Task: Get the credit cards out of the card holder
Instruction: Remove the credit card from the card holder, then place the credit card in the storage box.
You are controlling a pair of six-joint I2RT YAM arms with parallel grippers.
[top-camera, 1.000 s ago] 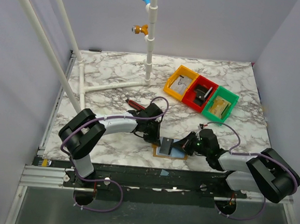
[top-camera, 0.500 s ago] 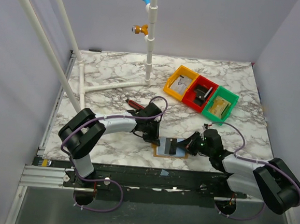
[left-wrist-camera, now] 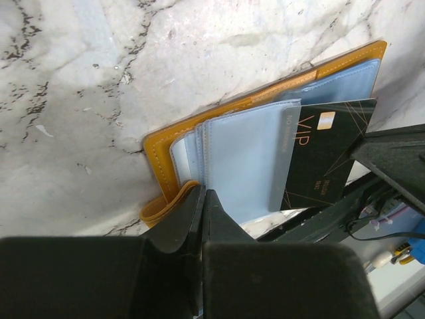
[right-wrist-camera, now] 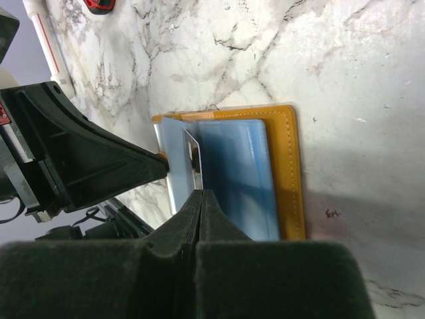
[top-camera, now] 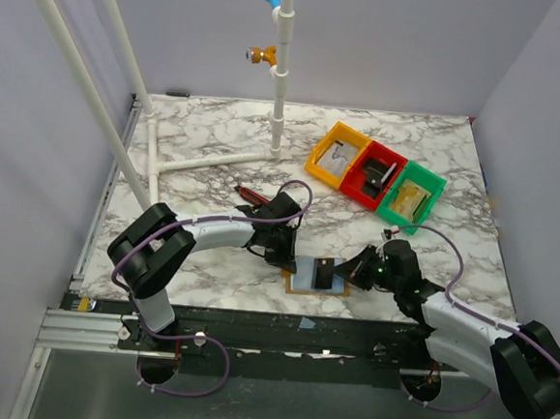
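Bearing card holder (top-camera: 304, 279): marbled table (top-camera: 208, 131), lavender walls (top-camera: 25, 248).

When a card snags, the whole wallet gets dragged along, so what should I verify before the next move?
1. Right hand shut on the black VIP card: ok.
2. Card clear of the pale blue translucent sleeve: not ok, one end is still tucked under the sleeve's edge.
3. Left hand shut, tips at the edge of the mustard-brown bifold card holder: ok.
4. Holder lying open and flat on the marble table: ok.
5. Other cards left in the remaining sleeves: cannot tell.
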